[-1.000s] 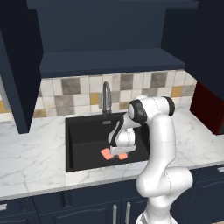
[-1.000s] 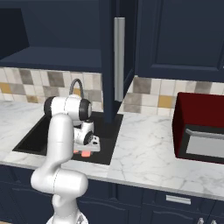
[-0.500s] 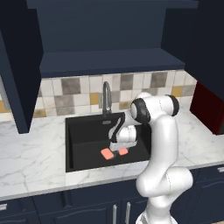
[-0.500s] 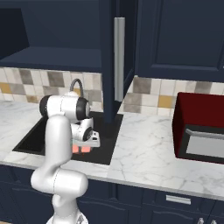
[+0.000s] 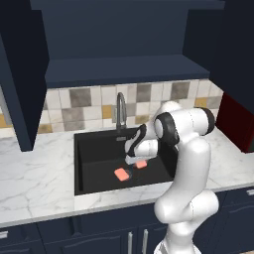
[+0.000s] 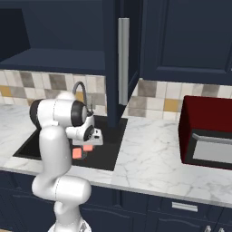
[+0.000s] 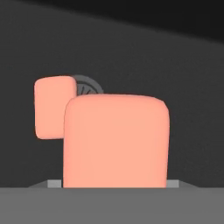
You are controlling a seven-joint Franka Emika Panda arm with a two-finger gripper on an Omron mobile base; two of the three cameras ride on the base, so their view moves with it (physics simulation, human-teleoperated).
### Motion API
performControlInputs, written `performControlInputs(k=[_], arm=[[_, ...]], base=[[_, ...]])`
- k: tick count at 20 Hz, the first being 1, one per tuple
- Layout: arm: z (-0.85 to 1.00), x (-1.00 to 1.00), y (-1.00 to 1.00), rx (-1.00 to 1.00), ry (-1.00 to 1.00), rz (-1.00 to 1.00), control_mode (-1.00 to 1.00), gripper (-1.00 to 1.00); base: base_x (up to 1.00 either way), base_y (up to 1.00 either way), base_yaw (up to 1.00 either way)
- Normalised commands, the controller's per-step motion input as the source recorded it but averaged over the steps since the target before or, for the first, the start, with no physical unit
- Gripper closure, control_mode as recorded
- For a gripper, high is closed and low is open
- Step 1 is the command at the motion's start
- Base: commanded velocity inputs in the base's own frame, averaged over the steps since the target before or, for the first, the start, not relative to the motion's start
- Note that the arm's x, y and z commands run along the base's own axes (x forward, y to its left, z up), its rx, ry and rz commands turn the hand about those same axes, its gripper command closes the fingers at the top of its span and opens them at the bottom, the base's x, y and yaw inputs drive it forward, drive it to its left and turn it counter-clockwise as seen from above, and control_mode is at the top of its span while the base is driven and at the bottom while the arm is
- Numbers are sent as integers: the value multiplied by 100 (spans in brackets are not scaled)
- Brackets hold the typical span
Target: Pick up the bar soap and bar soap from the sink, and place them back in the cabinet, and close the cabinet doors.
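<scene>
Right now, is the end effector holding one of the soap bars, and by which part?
Yes. The end effector is low in the sink with the nearer bar soap held between its fingers.

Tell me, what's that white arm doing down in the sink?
The white robot arm has its pincer lowered into the black sink, holding one of two small pink bar soaps. The nearer soap looms large right in front of the hand camera, while the other soap lies beside the drain. The nearer bar is gripped. The dark navy cabinet above the counter stands open, one door swung outward with its long silver handle.
</scene>
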Motion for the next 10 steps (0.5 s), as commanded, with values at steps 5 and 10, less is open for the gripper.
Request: performControlInputs(k=[5,10], arm=[[38,-38,-7,0,-13,0,-100,100],[54,-40,-5,0,-12,0,-100,100]], base=[[0,0,0],[0,0,0]])
